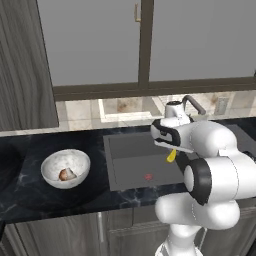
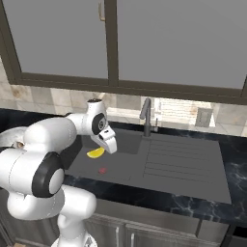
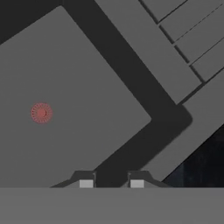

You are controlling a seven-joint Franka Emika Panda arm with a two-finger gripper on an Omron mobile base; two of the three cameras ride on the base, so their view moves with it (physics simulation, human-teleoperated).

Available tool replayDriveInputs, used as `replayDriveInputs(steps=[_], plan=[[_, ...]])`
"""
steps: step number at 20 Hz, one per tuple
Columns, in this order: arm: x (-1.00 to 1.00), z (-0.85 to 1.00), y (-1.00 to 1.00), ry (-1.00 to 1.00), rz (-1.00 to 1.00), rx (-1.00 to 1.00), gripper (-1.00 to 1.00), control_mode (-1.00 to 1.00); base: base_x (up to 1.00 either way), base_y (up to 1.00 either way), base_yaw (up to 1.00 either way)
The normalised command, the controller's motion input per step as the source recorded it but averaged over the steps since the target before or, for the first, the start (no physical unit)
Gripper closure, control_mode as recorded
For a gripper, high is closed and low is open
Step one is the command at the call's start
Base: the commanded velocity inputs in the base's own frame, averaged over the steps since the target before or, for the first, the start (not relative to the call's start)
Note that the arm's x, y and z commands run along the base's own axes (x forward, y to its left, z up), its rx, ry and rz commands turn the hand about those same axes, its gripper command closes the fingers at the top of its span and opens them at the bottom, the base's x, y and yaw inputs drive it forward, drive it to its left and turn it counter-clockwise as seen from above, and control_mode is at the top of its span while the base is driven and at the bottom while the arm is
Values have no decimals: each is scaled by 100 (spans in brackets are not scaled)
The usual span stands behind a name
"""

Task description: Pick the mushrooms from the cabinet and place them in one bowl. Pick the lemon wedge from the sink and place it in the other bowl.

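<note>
Lemon wedge (image 1: 171,156) is hanging just under the gripper (image 1: 172,150), above the sink (image 1: 130,172) basin. In the left base view it is showing as a thin yellow sliver below the dark-edged hand; in the right base view the lemon wedge (image 2: 95,153) is showing broader, a curved slice tucked under the gripper (image 2: 102,147) over the basin's left part. The jaws are sitting nearly closed, pinching the wedge.

Left base view, left to right: the marbled bowl (image 1: 65,168) is sitting on the dark counter (image 1: 30,195) well left of the sink, with one mushroom (image 1: 65,174) lying inside it; then the basin with its red drain (image 1: 148,176); then the arm.

Right base view is adding the faucet (image 2: 146,117) behind the basin and the ribbed drainboard (image 2: 181,157) to its right.

Hand view is looking down at the basin floor, red drain (image 3: 41,113) at left, drainboard ribs (image 3: 183,39) at upper right, two fingertips (image 3: 86,183) standing close together at the bottom; the wedge itself is not visible between them.
</note>
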Motion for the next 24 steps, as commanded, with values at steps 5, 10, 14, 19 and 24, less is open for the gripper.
replayDriveInputs(steps=[5,10,14,19,24], plan=[[0,0,0,0,0,0,100,100,18,-63,1],[0,0,0,0,0,0,100,100,15,-65,1],[0,0,0,0,0,0,100,100,11,-67,0],[0,0,0,0,0,0,100,100,13,-68,0],[0,0,0,0,0,0,100,100,22,-72,0]])
